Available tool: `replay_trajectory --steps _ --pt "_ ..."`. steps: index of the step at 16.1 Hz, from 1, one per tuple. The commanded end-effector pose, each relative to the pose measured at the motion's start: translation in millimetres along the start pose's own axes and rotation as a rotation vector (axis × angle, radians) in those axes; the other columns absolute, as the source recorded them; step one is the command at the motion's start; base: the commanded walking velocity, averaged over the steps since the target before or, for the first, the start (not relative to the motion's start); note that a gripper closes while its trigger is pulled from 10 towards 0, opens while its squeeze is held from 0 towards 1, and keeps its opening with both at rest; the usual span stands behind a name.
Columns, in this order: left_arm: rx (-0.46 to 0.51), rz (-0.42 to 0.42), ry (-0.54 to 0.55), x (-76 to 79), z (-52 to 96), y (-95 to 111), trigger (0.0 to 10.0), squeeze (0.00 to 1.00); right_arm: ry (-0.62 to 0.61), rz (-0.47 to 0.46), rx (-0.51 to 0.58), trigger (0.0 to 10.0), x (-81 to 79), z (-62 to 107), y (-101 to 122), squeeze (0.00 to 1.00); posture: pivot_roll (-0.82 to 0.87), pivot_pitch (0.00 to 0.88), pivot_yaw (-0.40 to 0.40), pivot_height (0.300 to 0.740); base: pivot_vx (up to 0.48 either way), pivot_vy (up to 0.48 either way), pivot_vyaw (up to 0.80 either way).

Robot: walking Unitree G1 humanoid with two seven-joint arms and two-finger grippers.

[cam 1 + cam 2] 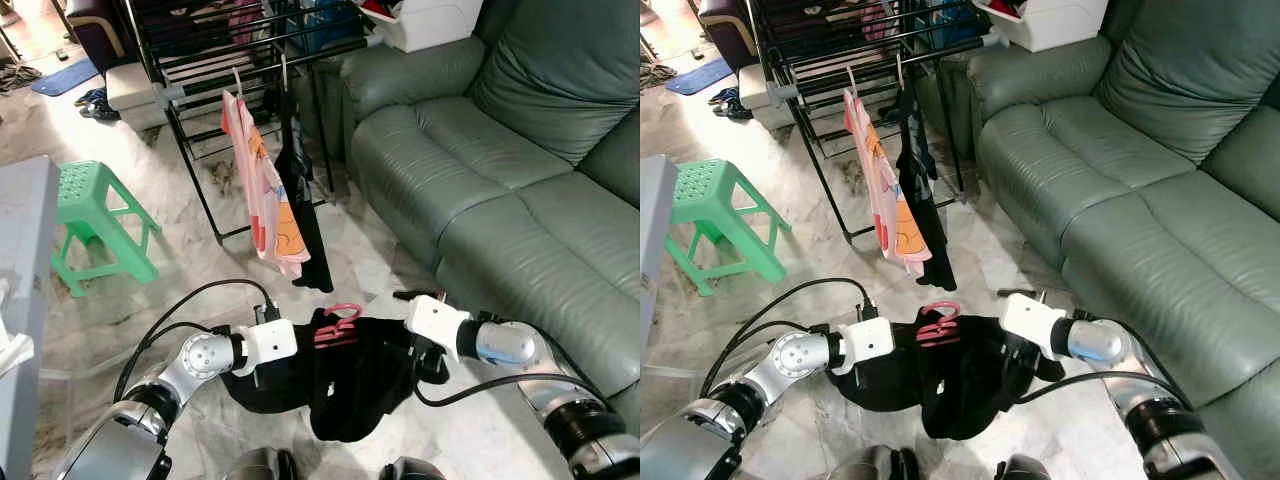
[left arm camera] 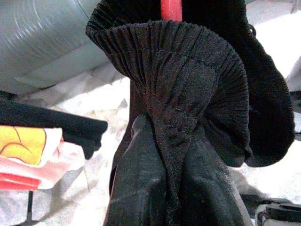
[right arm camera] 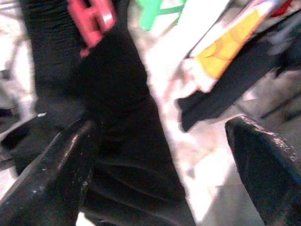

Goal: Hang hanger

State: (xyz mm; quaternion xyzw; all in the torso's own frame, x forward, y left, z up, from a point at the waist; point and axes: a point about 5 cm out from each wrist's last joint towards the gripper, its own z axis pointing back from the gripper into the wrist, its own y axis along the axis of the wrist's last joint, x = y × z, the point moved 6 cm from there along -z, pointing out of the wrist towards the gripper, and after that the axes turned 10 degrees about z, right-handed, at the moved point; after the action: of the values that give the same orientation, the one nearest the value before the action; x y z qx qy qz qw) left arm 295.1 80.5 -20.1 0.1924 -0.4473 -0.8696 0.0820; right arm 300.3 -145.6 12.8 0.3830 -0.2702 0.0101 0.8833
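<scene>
The black garment (image 2: 188, 94) is pinched in the clenched left gripper (image 2: 167, 155); its pink hanger (image 1: 338, 322) is seen just beyond. The right gripper (image 3: 164, 160) is spread wide around the cloth's edge. The drying rack (image 1: 215, 50) stands ahead.

Head stereo pair: high, facing forward-down over marble floor (image 1: 400, 250); drying rack (image 1: 230, 50) upper centre, sofa (image 1: 520, 180) at right, black garment (image 1: 350, 385) low centre. Right eye offset slightly, same scene. Wrist views: very close to garment; both share red hanger (image 3: 91, 19), hanging printed cloth (image 2: 23, 150).
</scene>
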Motion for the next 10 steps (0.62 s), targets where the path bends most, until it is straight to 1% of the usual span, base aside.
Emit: replay_trajectory --steps 1,2,3,4,5,8,10 --pt "0.031 -0.054 -0.005 -7.8 0.0 11.7 0.0 0.0 0.061 0.018 0.003 10.0 0.2 -0.7 1.4 0.0 -0.14 0.0 0.089 0.74 0.0 0.0 0.0" --pt "0.038 -0.064 -0.012 -7.6 -0.7 14.0 0.0 0.0 0.087 0.011 0.006 8.0 0.6 -1.4 1.7 0.0 -0.14 0.0 0.089 0.74 0.0 0.0 0.0" --pt "0.041 -0.071 -0.019 -7.3 -1.4 15.6 0.0 0.0 0.113 -0.003 0.008 5.5 0.4 -2.2 1.8 0.0 -0.14 0.0 0.089 0.74 0.0 0.0 0.0" --pt "0.043 -0.091 -0.033 -6.0 -1.8 16.9 0.0 0.0 0.154 0.037 -0.018 0.0 -0.6 -2.0 -2.1 0.0 -0.14 0.0 0.089 0.74 0.0 0.0 0.0" --pt "0.044 -0.102 -0.041 -5.6 -2.1 18.0 0.0 0.0 0.176 0.058 -0.035 0.0 0.1 -1.6 -5.3 0.0 -0.14 0.0 0.089 0.74 0.0 0.0 0.0" --pt "0.054 -0.119 -0.072 -3.4 -3.1 21.8 0.0 0.0 0.218 0.088 -0.055 0.0 4.3 -2.7 -6.6 0.0 -0.14 0.0 0.089 0.74 0.0 0.0 0.0" --pt "0.059 -0.127 -0.085 -2.2 -4.7 24.5 0.0 0.0 0.248 0.104 -0.072 0.0 4.4 -5.0 -7.8 0.0 -0.14 0.0 0.092 0.74 0.0 0.0 0.0"
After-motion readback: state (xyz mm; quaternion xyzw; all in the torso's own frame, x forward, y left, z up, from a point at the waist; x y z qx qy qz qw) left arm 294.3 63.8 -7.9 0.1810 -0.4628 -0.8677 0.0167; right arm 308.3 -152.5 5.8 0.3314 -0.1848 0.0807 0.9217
